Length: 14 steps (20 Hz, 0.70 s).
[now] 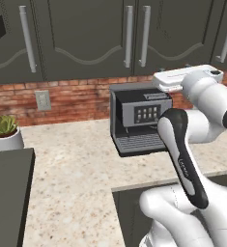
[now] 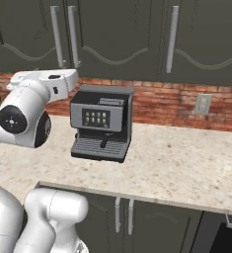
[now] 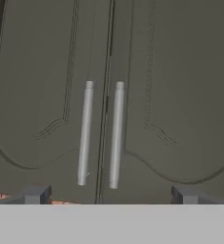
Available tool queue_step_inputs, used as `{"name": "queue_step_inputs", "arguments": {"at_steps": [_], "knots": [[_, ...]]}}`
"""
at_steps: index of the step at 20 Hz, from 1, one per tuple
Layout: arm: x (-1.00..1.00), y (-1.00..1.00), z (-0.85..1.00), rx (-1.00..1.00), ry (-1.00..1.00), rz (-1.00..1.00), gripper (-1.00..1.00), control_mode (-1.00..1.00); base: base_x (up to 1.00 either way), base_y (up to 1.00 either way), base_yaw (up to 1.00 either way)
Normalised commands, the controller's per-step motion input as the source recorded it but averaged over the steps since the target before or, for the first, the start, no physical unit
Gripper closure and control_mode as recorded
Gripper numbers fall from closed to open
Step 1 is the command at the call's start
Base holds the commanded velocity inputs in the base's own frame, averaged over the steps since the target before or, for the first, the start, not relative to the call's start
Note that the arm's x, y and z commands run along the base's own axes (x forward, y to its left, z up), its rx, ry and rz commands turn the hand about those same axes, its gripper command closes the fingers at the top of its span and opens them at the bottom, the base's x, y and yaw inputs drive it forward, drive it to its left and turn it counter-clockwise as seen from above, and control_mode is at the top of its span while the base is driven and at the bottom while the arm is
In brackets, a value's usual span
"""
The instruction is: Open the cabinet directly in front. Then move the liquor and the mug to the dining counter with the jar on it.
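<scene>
- Cabinet (image 3: 108,71) doors are both closed, and they stand right in front of the gripper (image 3: 108,196), a little way off.
- Two long grey handles (image 3: 85,133) hang side by side at the middle seam, straight ahead of the gripper and a bit above it (the right one reaches a touch lower in the hand view).
- The gripper is not touching either handle. Its two finger tips (image 3: 35,194) are wide apart, with nothing between them.
- In the left base view the white hand (image 1: 175,79) is held up high, just under the cabinet doors (image 1: 134,34).
- A dark coffee machine (image 1: 139,123) stands on the desk (image 1: 76,178), below the gripper and just under the hand.
- A red brick wall (image 1: 76,99) runs behind the desk, below the gripper.
- A small green plant (image 1: 5,131) in a white pot sits far off to the gripper's left, at the desk's edge.
- A white wall socket (image 2: 202,104) is on the bricks, well off to the gripper's right.
</scene>
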Motion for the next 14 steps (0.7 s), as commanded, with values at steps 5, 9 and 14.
{"name": "queue_step_inputs", "arguments": {"at_steps": [5, 9, 14], "knots": [[0.65, 0.00, 0.00, 0.00, 0.05, 0.00, -1.00, -1.00, 0.00, 0.00, 0.00], [0.60, 0.00, 0.00, 0.00, 0.03, 0.00, -1.00, -1.00, 0.00, 0.00, 0.00], [0.65, 0.05, 0.00, 0.00, 0.00, -0.01, -1.00, -1.00, 0.00, 0.00, 0.00]]}}
